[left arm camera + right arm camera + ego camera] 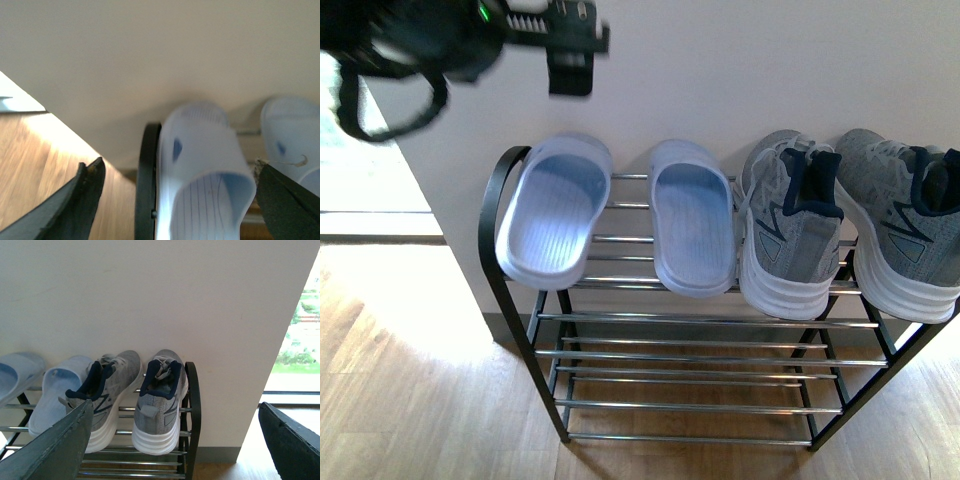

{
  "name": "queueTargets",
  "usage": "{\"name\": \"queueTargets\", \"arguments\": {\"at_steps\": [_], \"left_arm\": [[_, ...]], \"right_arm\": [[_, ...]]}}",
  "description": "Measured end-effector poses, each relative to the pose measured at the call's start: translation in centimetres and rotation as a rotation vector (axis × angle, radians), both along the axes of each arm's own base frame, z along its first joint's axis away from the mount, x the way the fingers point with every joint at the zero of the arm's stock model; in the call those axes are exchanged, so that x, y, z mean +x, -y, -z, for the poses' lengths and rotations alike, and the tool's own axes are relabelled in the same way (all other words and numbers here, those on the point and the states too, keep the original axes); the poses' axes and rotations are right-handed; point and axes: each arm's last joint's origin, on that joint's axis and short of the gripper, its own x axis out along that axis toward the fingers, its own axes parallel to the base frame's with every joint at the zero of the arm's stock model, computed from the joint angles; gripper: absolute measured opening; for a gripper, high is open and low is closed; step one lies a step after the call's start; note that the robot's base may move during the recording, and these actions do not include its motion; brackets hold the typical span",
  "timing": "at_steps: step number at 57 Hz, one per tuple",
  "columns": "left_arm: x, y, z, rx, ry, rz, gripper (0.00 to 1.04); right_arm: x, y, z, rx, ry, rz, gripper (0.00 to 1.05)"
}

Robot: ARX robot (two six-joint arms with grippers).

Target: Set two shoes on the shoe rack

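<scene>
On the shoe rack [520, 330], its top tier carries, left to right, two blue slides [555, 212] and two grey sneakers [788, 225]. I judge placement not yet finished. My left end effector [175, 200] and right end effector [175, 450] hang spread, empty.

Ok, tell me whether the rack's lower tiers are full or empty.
Empty. All four shoes sit on the top tier of the shoe rack; its lower bars show bare.
</scene>
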Motion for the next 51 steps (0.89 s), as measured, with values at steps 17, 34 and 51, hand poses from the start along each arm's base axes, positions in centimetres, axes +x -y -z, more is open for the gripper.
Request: {"name": "queueTargets", "arguments": {"at_steps": [17, 34, 51], "left_arm": [[-7.8, -7.4, -0.4, -0.077, 0.421, -0.025, 0.42], [-13.0, -10.9, 0.9, -0.071, 0.418, -0.017, 0.01], [-16.8, -12.9, 1.6, -0.071, 0.42, -0.019, 0.01]], "right_arm": [[0.0, 0.0, 0.0, 0.0, 0.0, 0.0, 0.96], [0.0, 0.0, 0.0, 0.0, 0.0, 0.0, 0.96], [0.0, 0.0, 0.0, 0.0, 0.0, 0.0, 0.96]]}}
